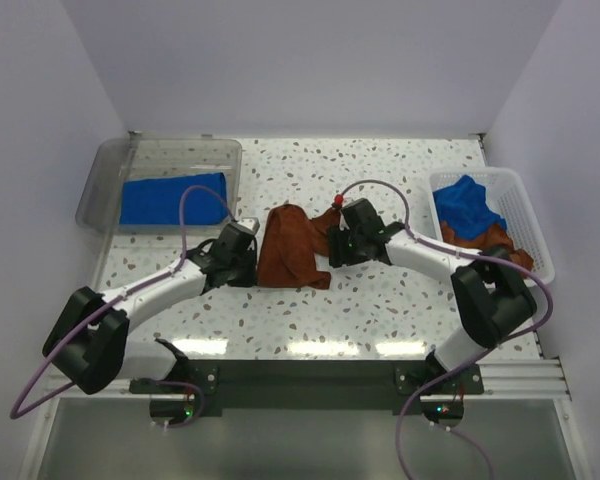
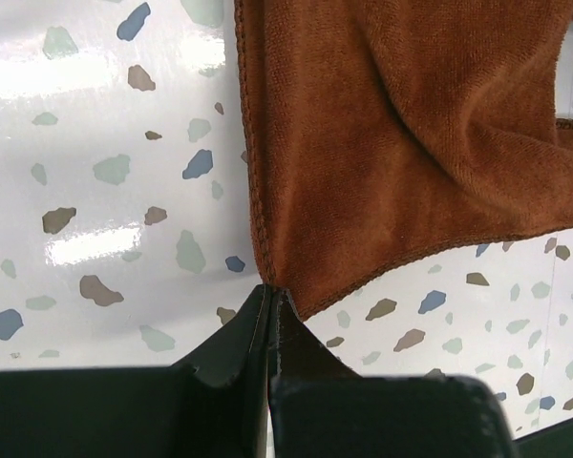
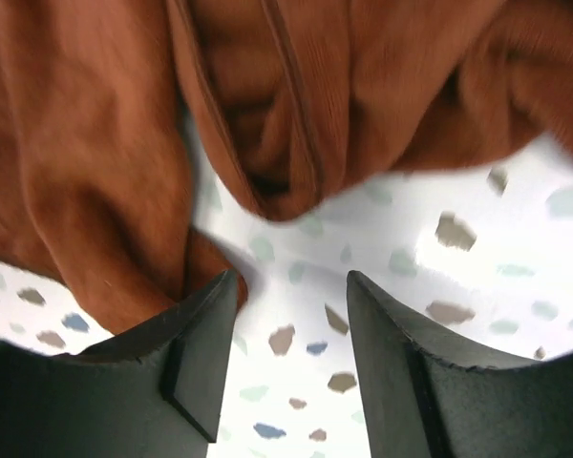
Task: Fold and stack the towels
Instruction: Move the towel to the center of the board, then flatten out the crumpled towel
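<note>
the rust-brown towel (image 1: 292, 245) is lying crumpled in the middle of the desk (image 1: 400, 310), between the two arms. the left end effector (image 2: 270, 298) is pinching one hemmed corner of it, jaws pressed together with only the very tip of the cloth caught between them. the right end effector (image 3: 288, 286) is standing partly wide at the towel's opposite side. bare desk is showing between its jaws, and a fold is brushing one finger, but it is holding nothing.

a blue towel (image 1: 170, 200) is resting in the clear tray (image 1: 105, 175) at the far left, and a heap of unfolded towels (image 1: 475, 215) is waiting in the white basket (image 1: 535, 205) at the far right.

the arms seem to be preparing to spread the cloth flat. the left grip is taking so little of the corner that a firm pull could be slipping it free. the right jaws are facing a rolled bunch rather than a clean corner, so closing here risks catching doubled layers, or nothing at all, leaving the towel twisted or merely dragging it across the desk.
</note>
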Robot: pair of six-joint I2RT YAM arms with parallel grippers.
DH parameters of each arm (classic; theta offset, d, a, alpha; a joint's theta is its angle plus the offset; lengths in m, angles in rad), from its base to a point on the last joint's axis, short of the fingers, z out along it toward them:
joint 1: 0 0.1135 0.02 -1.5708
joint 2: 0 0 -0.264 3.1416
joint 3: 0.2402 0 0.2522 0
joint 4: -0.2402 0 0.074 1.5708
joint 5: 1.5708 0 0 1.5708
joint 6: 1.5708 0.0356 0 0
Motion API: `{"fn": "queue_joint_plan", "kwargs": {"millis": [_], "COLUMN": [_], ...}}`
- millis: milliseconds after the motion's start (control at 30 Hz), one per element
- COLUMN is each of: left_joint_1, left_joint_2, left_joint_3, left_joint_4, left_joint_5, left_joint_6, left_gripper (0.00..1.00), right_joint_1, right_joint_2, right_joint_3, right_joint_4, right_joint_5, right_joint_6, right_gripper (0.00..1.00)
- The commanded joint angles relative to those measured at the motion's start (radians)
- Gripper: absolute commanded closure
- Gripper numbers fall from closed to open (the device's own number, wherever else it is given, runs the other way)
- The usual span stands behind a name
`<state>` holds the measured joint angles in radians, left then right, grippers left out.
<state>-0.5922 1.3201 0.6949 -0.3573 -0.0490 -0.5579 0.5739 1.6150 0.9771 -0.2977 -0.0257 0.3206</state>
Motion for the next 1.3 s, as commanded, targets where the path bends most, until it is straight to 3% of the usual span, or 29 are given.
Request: {"fn": "queue_joint_plan", "kwargs": {"millis": [0,367,600,967,1067,1100,1200,1267], "left_joint_1": [-0.006,-0.004,-0.004,-0.006,-0.006,-0.006,-0.004,-0.004], "left_joint_2": [-0.036,-0.05,-0.061,-0.062,-0.064,-0.064,-0.074,-0.087], "left_joint_3": [-0.008,-0.031,-0.044,-0.052,-0.052,-0.051,-0.016,0.026], "left_joint_4": [-0.006,0.004,0.004,0.008,0.004,0.001,-0.025,-0.055], "left_joint_5": [0.018,0.014,0.005,-0.015,-0.022,-0.026,-0.058,-0.093], "left_joint_6": [-0.01,-0.007,-0.004,0.006,0.007,0.007,0.015,0.027], "left_gripper": [1.0,1.0,1.0,1.0,1.0,1.0,1.0,1.0], "right_joint_1": [-0.011,0.02,0.027,0.052,0.052,0.053,0.053,0.046], "right_joint_2": [-0.044,0.039,0.071,0.103,0.108,0.108,0.076,0.004], "right_joint_3": [-0.066,-0.094,-0.087,-0.09,-0.098,-0.095,-0.069,-0.025], "right_joint_4": [0.042,0.157,0.091,0.026,0.052,0.052,0.002,-0.049], "right_joint_5": [-0.029,-0.16,-0.16,-0.221,-0.22,-0.215,-0.178,-0.097], "right_joint_6": [0.069,0.087,0.063,-0.014,-0.014,-0.015,-0.031,-0.051], "right_gripper": [0.47,0.54,0.55,0.66,0.74,0.84,1.0,1.0]}}
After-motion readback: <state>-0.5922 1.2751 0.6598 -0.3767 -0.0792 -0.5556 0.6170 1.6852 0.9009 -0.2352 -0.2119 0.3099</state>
